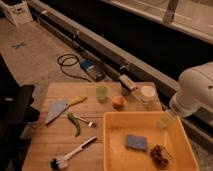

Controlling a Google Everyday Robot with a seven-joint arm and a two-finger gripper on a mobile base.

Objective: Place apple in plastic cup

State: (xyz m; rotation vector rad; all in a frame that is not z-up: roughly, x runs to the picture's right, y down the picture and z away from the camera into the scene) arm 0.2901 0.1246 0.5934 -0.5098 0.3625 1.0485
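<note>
The apple point(118, 102), small, round and orange-pink, sits on the wooden table point(60, 137) near its far edge. The light-green plastic cup point(102, 93) stands upright just left of it, a small gap between them. My white arm point(196, 91) comes in from the right. My gripper point(167, 119) hangs over the far right rim of the yellow tray point(114, 150), to the right of the apple and a little nearer the camera, apart from it. Nothing shows in its grip.
A wider clear whitish cup point(147, 92) stands right of the apple. The tray holds a blue sponge point(136, 142) and a brown clump point(160, 155). A yellow-handled scraper point(61, 107), a green pepper point(75, 123), a fork point(88, 121) and a brush point(72, 152) lie on the table's left half.
</note>
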